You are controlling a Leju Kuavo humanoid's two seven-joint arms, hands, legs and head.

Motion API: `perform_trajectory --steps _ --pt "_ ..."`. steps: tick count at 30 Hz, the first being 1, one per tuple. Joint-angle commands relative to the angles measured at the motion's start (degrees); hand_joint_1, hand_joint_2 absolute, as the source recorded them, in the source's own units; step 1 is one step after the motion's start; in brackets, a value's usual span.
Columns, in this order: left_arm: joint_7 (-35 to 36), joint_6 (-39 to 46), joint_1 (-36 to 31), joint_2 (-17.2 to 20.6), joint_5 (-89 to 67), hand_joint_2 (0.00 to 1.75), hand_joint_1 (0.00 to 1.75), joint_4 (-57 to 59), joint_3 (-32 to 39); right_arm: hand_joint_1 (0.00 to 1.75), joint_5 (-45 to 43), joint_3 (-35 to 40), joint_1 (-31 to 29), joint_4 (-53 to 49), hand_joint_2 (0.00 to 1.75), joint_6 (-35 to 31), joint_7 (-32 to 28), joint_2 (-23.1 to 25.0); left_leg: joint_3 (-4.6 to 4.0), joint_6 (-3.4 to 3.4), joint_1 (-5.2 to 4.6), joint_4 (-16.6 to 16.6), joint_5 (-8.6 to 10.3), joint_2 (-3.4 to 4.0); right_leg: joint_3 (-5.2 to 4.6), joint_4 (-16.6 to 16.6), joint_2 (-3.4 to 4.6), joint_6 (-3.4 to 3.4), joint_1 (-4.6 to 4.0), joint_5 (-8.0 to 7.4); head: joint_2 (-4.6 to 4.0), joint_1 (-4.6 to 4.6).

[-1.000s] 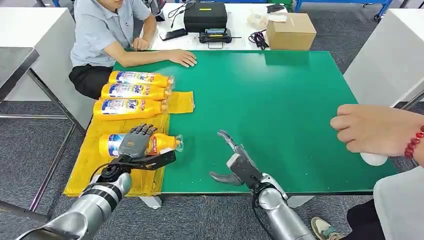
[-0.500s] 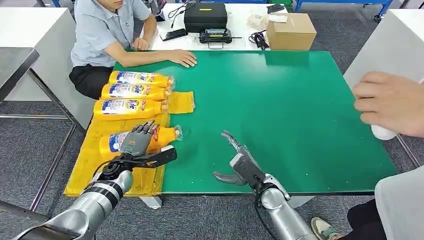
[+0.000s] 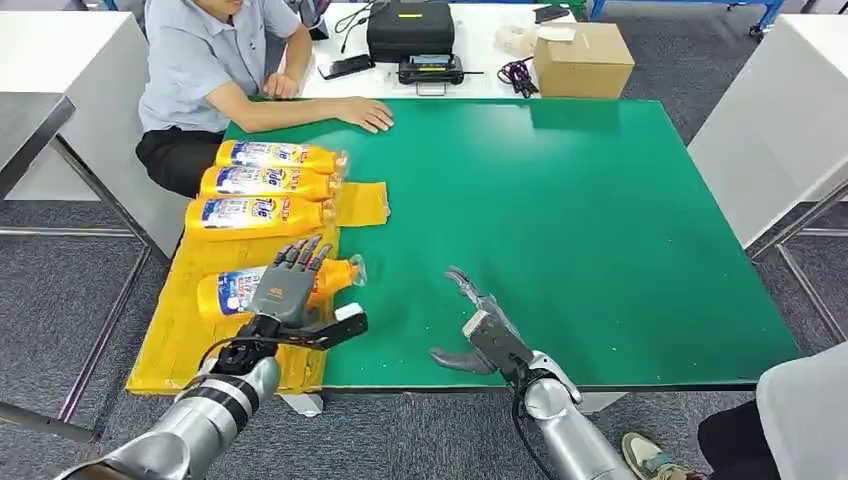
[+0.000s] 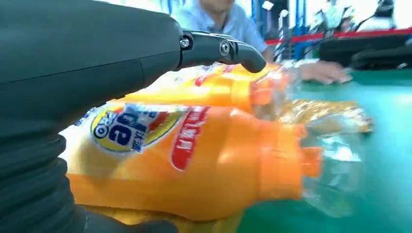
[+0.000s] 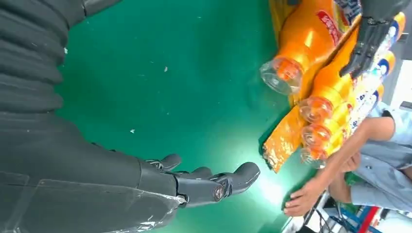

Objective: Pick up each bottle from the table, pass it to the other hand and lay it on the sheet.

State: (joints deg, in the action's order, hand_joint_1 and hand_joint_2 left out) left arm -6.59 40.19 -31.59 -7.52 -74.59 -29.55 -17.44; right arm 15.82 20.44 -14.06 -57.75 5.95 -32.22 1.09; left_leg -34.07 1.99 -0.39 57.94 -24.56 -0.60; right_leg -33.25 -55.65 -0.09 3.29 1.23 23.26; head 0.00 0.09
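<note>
In the head view, a green worktop [image 3: 560,220] fills the centre of the frame, with a crinkled yellow plastic sheet [image 3: 180,320] draped over its left edge. Four orange plastic bottles with blue-and-white labels lie on their sides on that sheet, caps toward the green: three in a tight row at upper left [image 3: 262,184], and a fourth orange bottle [image 3: 232,292] lower down, apart from the row. The left hand [image 3: 284,292] hangs over the neck end of this fourth bottle at lower left, its fingers [image 3: 300,252] spread apart and lifted, its thumb stretched out to the right; it grips nothing. The right hand [image 3: 478,325] sits at lower centre over bare green, fingers apart and holding nothing. A seated person in a grey shirt [image 3: 215,60] at upper left rests a forearm on the worktop's far edge, and a brown cardboard box [image 3: 583,60] stands at the top on a white table beyond. In the left wrist view, the fourth bottle [image 4: 194,160] lies large across the frame's middle, its clear cap at right, under the dark index finger at the top. In the right wrist view, the right hand's dark fingers [image 5: 214,184] reach out, parted, over green in the lower half, with the bottles' caps at upper right.
</note>
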Motion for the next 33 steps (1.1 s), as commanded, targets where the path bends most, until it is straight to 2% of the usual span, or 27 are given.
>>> perform_trajectory --steps 1,4,5,6,8,9,10,11,12,14,15,19,20,23,24,28,32,33 --pt "-28.75 -0.19 21.55 -12.48 11.22 1.75 0.00 -46.26 13.27 0.00 -3.70 -5.08 9.25 -8.28 1.75 -4.32 -0.85 0.30 0.00 -0.04 0.04 0.01 -0.10 -0.23 0.10 0.06 -0.27 -0.07 -0.05 0.16 0.00 -0.02" --pt "-31.94 -0.19 25.56 -12.48 23.16 1.75 0.00 -56.35 9.30 0.00 -8.40 -7.43 14.01 -14.31 1.75 -3.37 -0.94 1.61 -0.16 -0.05 0.01 0.06 -0.20 -0.15 -0.08 0.01 -0.16 -0.06 0.00 0.19 0.00 0.02" --pt "-33.41 -0.19 27.67 -12.48 26.55 1.75 0.00 -62.95 9.49 0.00 -8.85 -8.24 15.72 -17.17 0.00 -6.02 1.33 2.96 -0.17 -0.07 0.07 0.17 -0.38 -0.04 -0.06 -0.05 -0.06 -0.12 -0.07 0.29 0.00 0.02" --pt "-33.41 -0.19 28.22 -12.48 26.77 1.75 0.00 -64.30 8.89 0.00 -9.40 -8.41 16.23 -18.10 0.00 -6.53 2.02 3.52 -0.39 -0.08 0.05 0.14 -0.31 0.11 -0.34 -0.05 0.07 -0.09 -0.04 0.18 0.00 0.00" --pt "-32.67 -0.19 32.28 -12.48 34.10 1.75 0.00 -66.58 4.68 0.00 -7.72 -8.46 18.24 -21.61 0.00 -14.32 5.17 5.38 -0.32 -0.16 0.07 0.16 -0.48 0.31 -0.38 -0.09 0.23 -0.19 -0.08 0.22 0.00 0.00" --pt "-32.67 -0.19 32.28 -12.48 34.10 1.75 0.00 -66.58 4.68 0.00 -7.72 -8.46 18.24 -21.61 0.00 -14.32 5.17 5.38 -0.40 -0.12 0.03 0.12 -0.43 0.16 -0.45 -0.06 0.09 -0.15 -0.04 0.18 0.00 -0.02" --pt "-33.41 -0.19 31.84 -12.48 41.91 1.75 0.00 -61.89 0.57 0.00 -6.57 -6.60 20.38 -25.50 1.75 -18.44 5.08 5.85 -0.40 -0.09 0.01 0.04 -0.37 0.15 -0.48 0.00 0.06 -0.12 -0.02 0.15 0.00 -0.02" --pt "-33.41 -0.19 31.60 -11.95 47.67 1.75 0.00 -59.94 -1.80 0.00 -5.73 -5.58 21.52 -28.03 1.75 -21.70 2.95 5.77 -0.34 -0.14 0.05 0.09 -0.44 0.12 -0.39 -0.04 0.02 -0.18 -0.06 0.23 0.00 0.00" --pt "-33.41 -0.19 30.81 -9.37 58.40 1.75 0.00 -55.91 -6.62 0.00 -4.93 -4.38 22.31 -29.92 1.75 -23.59 1.81 5.30 -0.36 -0.10 0.03 0.02 -0.37 -0.05 -0.38 0.00 -0.12 -0.15 -0.04 0.24 0.00 -0.04" --pt "-26.53 -1.33 30.80 -6.32 72.64 1.75 0.00 -55.05 -11.53 0.00 -2.53 -1.70 25.07 -33.10 1.75 -24.08 0.97 4.44 -0.32 -0.09 0.05 -0.01 -0.33 -0.08 -0.36 0.05 -0.17 -0.14 -0.06 0.22 0.00 -0.02" --pt "-27.01 -1.21 30.67 -5.76 75.74 1.75 0.00 -53.82 -12.60 0.00 1.41 1.00 25.31 -31.90 1.75 -25.73 1.25 3.58 -0.38 -0.07 0.02 -0.04 -0.29 -0.09 -0.42 0.05 -0.16 -0.13 -0.03 0.20 0.00 -0.02" --pt "-27.91 -1.32 30.09 -5.45 77.46 1.75 0.00 -52.31 -12.99 0.00 0.68 2.21 24.46 -29.05 1.75 -26.29 0.22 3.50 -0.25 -0.09 0.08 -0.07 -0.35 0.10 -0.29 0.14 0.00 -0.16 -0.09 0.17 0.00 0.00" --pt "-26.92 -0.80 30.27 -5.48 78.13 0.00 0.00 -52.08 -12.81 0.00 -2.37 2.05 24.60 -28.68 1.75 -24.72 -0.19 3.66 -0.31 -0.07 0.04 -0.09 -0.30 0.09 -0.36 0.13 0.01 -0.12 -0.05 0.14 0.00 -0.02" --pt "-27.37 -1.58 32.50 -3.42 81.05 0.00 0.00 -51.81 -14.30 0.00 -3.64 2.79 25.40 -28.28 1.75 -24.69 -0.97 3.28 -0.26 -0.05 0.02 -0.13 -0.29 0.13 -0.32 0.15 0.06 -0.12 -0.03 0.13 0.00 -0.02" --pt "-27.75 -1.55 32.62 -3.26 81.38 0.00 0.00 -51.71 -14.44 0.00 -3.68 2.86 25.44 -28.36 1.75 -24.84 -1.04 3.21 -0.08 -0.11 0.08 -0.14 -0.38 0.18 -0.12 0.20 0.10 -0.20 -0.09 0.19 0.00 0.00" --pt "-27.57 -1.58 32.28 -3.12 81.71 0.00 0.00 -51.95 -14.74 0.00 -3.64 2.89 25.40 -28.68 1.75 -25.02 -1.15 3.13 -0.24 -0.10 0.03 -0.12 -0.32 0.12 -0.29 0.15 0.04 -0.17 -0.04 0.16 0.00 -0.02" --pt "-27.63 -2.26 32.10 -1.35 81.56 0.00 0.00 -52.41 -16.37 0.00 -1.61 3.84 24.84 -29.54 1.75 -27.15 -2.23 2.43 -0.33 -0.06 0.00 -0.08 -0.29 0.13 -0.41 0.10 0.06 -0.12 -0.01 0.13 0.00 -0.02" --pt "-26.24 -5.16 32.13 -1.10 84.21 0.00 0.00 -52.75 -16.13 0.00 -0.74 3.17 24.63 -30.23 1.75 -29.39 -2.83 2.90 -0.22 -0.11 0.06 -0.09 -0.33 0.17 -0.28 0.15 0.08 -0.18 -0.07 0.15 0.00 0.00"
